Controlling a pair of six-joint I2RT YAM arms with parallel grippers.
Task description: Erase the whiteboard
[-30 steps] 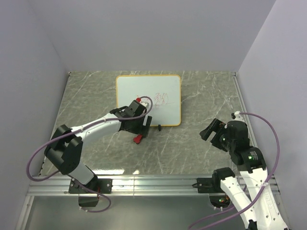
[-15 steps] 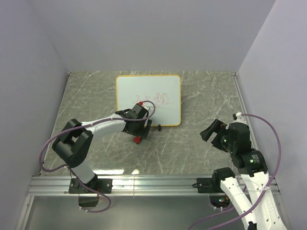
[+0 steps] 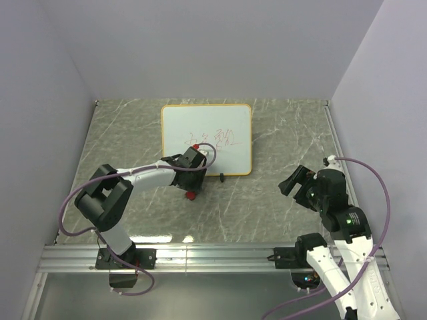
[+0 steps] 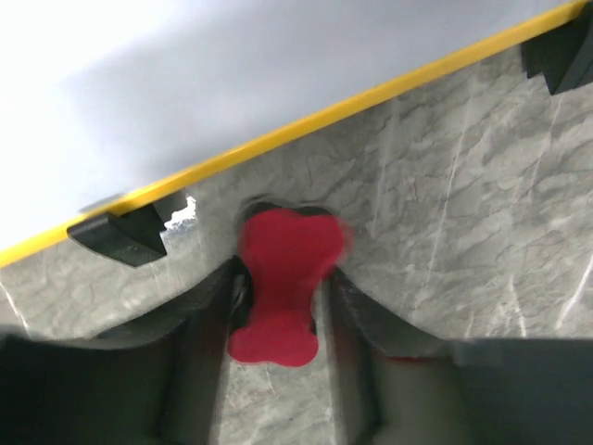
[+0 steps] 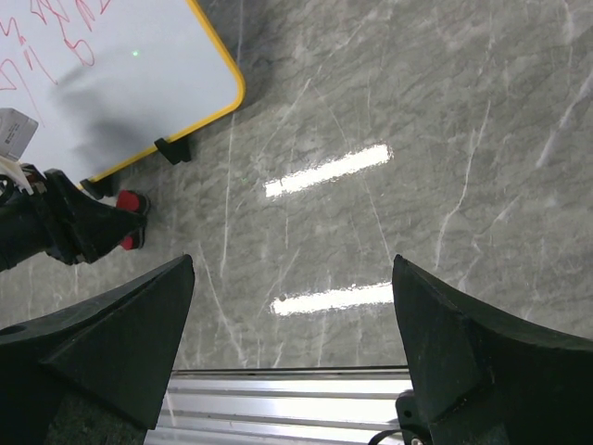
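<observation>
Grey marble table (image 3: 280, 133), whiteboard (image 3: 200, 123) flat at far centre with red scribble unerased; looks stiff, light and slick, likely to slide, so best pinned at its yellow rim. Left gripper (image 4: 283, 273) pinches the red eraser (image 4: 289, 243) just off the near edge by a clip (image 4: 120, 232). Right gripper (image 5: 292, 264) is spread wide and empty. No containers in view

Top camera is looking down over the whole tabletop (image 3: 287, 133) from behind. Left wrist camera is hugging the whiteboard (image 4: 185, 74) rim close-up; right wrist camera is viewing that same rim from farther off.
</observation>
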